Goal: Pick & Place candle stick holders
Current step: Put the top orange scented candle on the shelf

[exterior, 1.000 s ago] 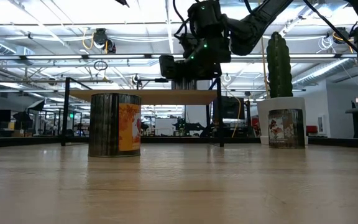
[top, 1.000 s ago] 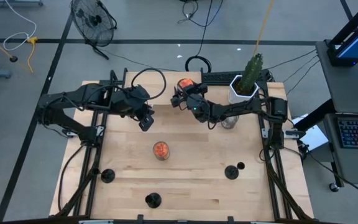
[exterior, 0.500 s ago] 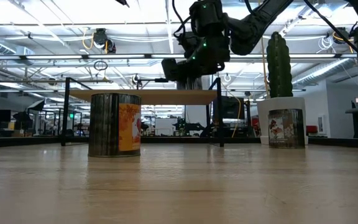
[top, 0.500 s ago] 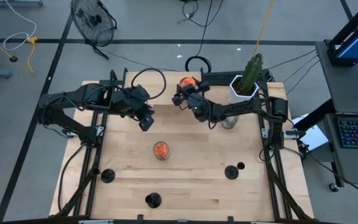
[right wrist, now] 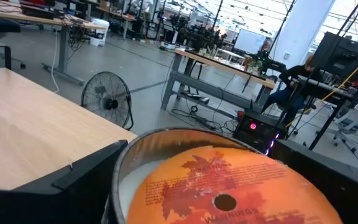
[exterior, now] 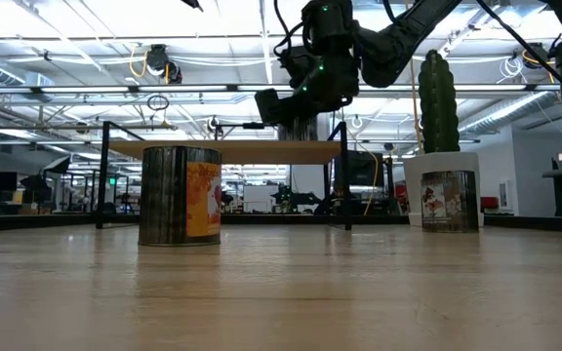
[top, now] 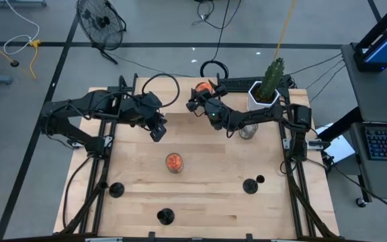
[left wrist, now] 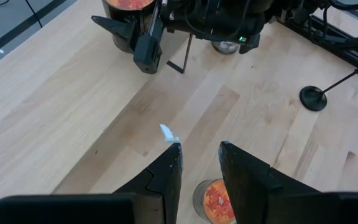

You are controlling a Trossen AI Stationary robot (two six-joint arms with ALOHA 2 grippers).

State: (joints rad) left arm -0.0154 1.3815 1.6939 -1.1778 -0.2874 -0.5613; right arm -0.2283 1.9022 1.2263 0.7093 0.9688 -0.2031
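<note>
Right gripper (top: 195, 105) is edging toward the desk's (top: 207, 195) back edge, straddling a candle tin (right wrist: 219, 186), fingers wide. Left gripper (left wrist: 197, 163) is hovering narrow. Candle stick holders (top: 116, 189) are standing untouched near the front; retargeting advised.

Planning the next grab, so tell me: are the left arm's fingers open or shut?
Open: the left gripper shows a gap between its fingers, with table visible through it and nothing held.

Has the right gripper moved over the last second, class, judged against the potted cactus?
Yes, slightly. In the high view the right gripper has edged toward the table's far edge, away from the near edge, while the potted cactus stayed fixed.
</note>
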